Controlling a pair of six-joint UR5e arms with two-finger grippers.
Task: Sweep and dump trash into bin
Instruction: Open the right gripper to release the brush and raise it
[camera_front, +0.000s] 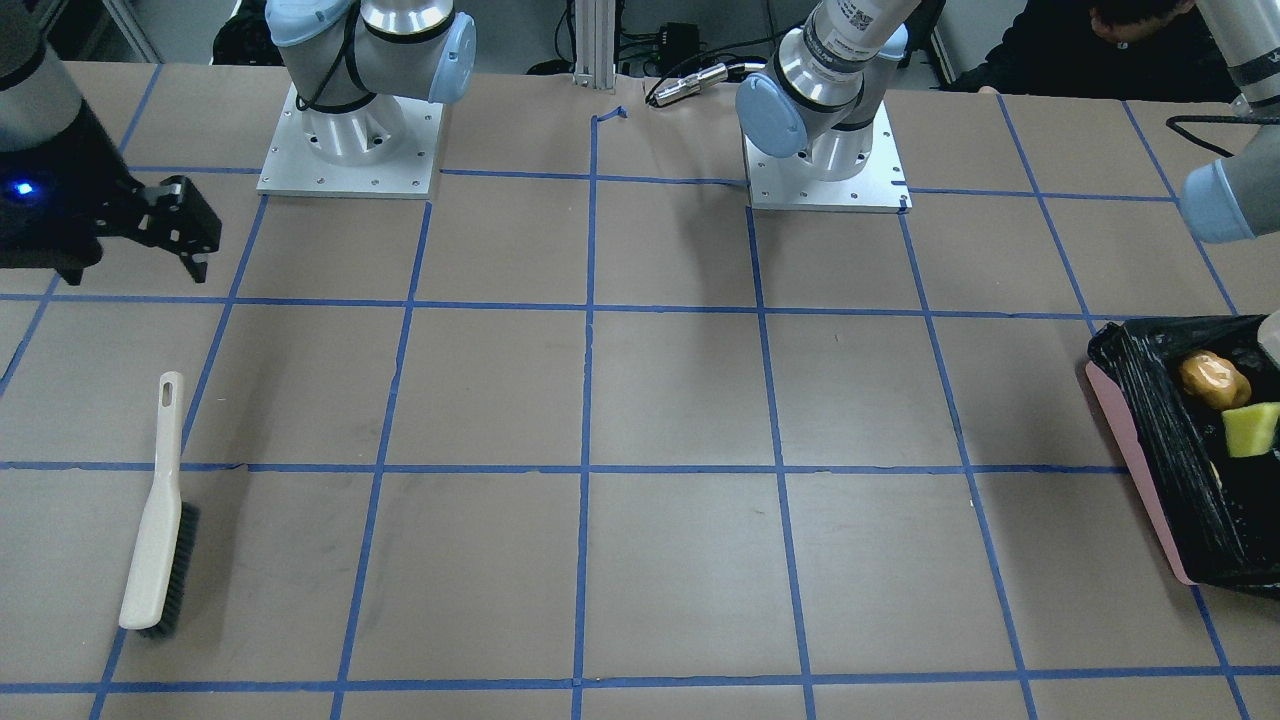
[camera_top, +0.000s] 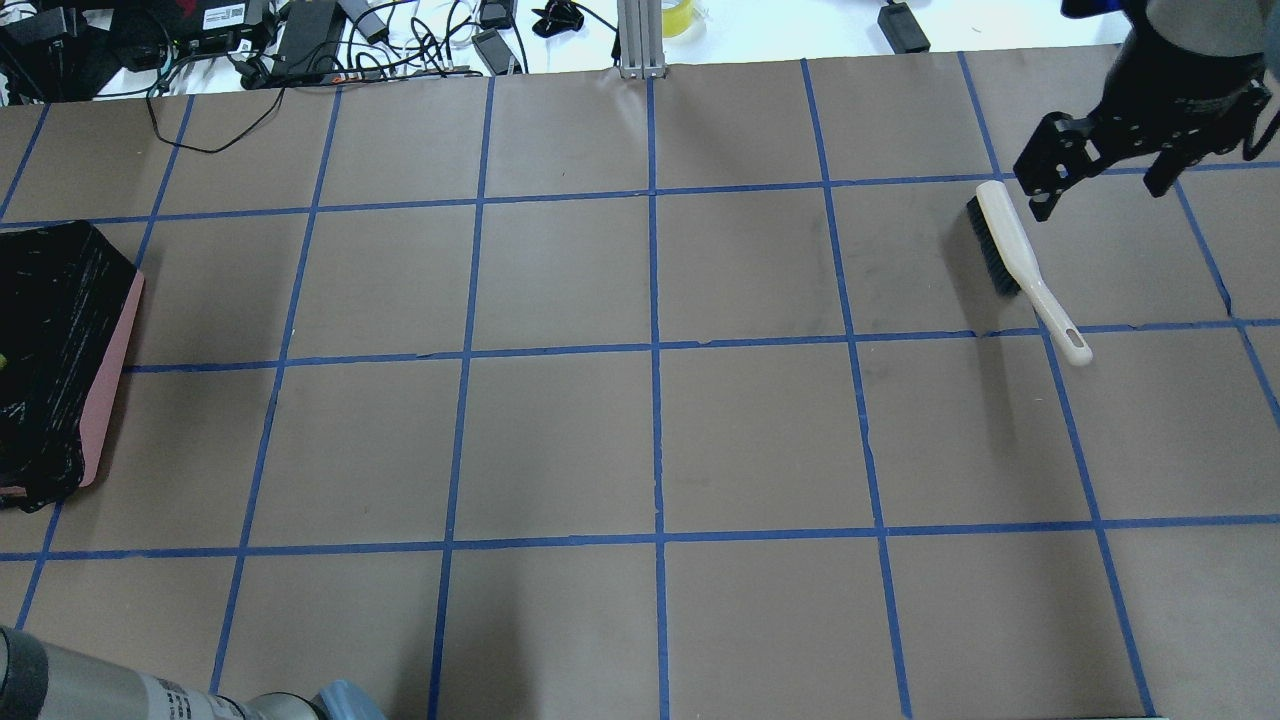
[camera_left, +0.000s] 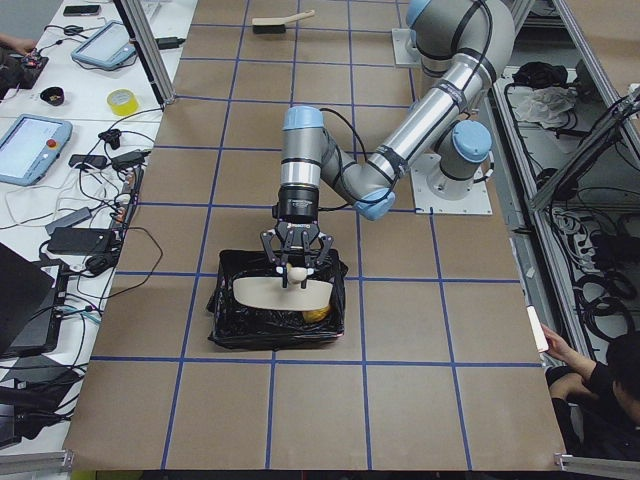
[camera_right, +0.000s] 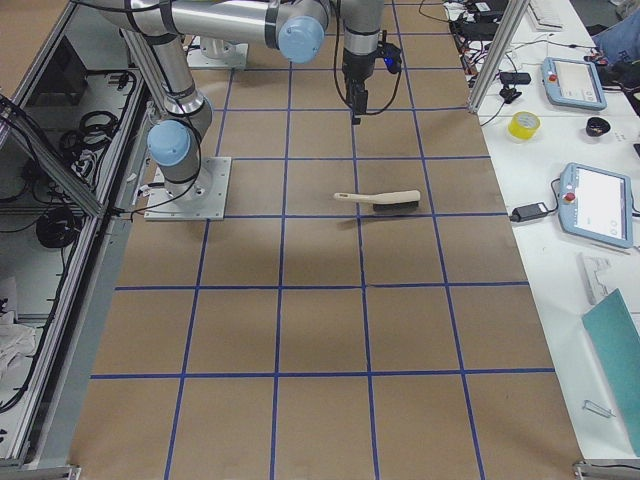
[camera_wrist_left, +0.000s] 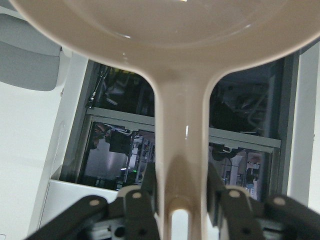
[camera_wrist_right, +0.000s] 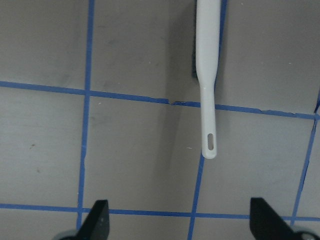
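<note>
The pink bin with a black bag stands at the table's left end. A golden-brown bread roll and a yellow sponge wedge lie inside it; the croissant is hidden. My left gripper is shut on the handle of the white dustpan, held tilted over the bin. My right gripper is open and empty, hovering just beyond the handle end of the white-handled brush, which lies flat on the table. The brush handle also shows in the right wrist view.
Brown paper with a blue tape grid covers the table. Both arm bases stand at the robot's edge. Cables and devices lie beyond the far edge. An operator sits at one corner.
</note>
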